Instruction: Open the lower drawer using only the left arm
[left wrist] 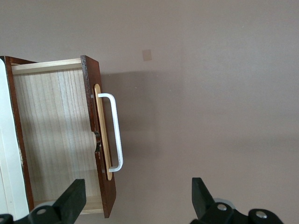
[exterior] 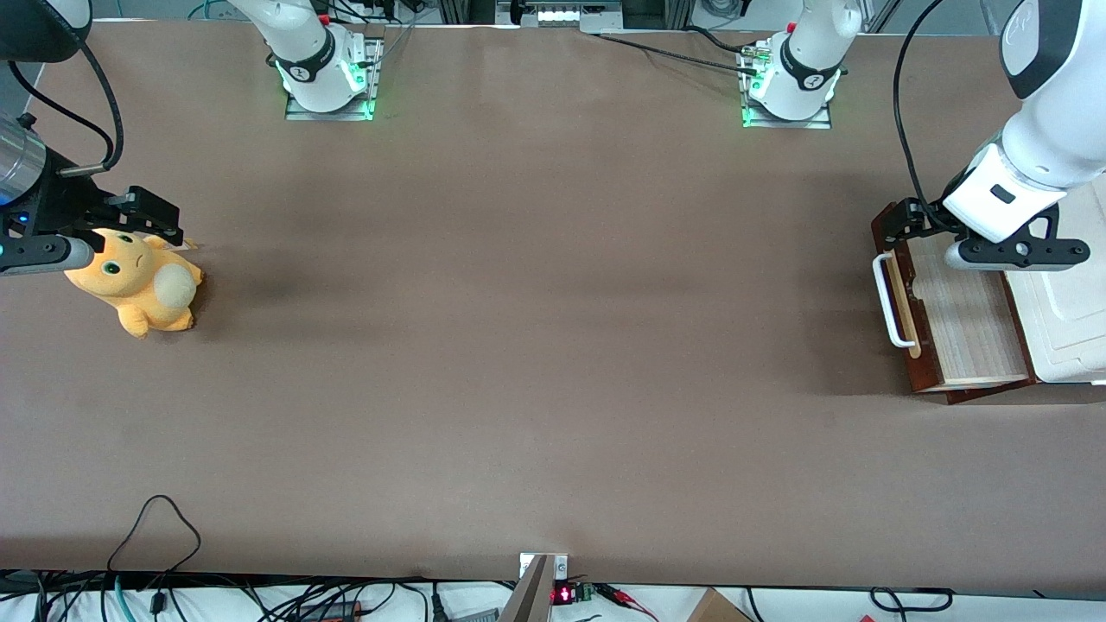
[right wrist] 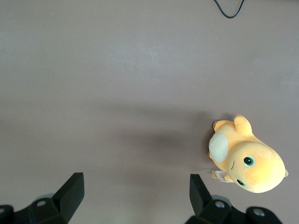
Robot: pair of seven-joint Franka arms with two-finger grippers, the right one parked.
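Note:
The lower drawer (exterior: 968, 324) stands pulled out toward the working arm's end of the table, its pale plywood inside showing. Its dark reddish-brown front (exterior: 899, 302) carries a white bar handle (exterior: 890, 298) on a pale wood strip. The left arm (exterior: 1032, 147) reaches over the drawer's end farther from the front camera. Its black gripper (exterior: 903, 223) hovers above that end of the drawer front. In the left wrist view the gripper (left wrist: 135, 200) is wide open and empty, above the drawer front (left wrist: 93, 116), with the handle (left wrist: 115, 133) apart from both fingers.
The drawer slides out of a white cabinet (exterior: 1071, 320). An orange plush toy (exterior: 138, 285) lies toward the parked arm's end of the table. Two arm bases (exterior: 324, 73) stand along the edge farthest from the front camera. Cables (exterior: 155, 536) lie at the nearest edge.

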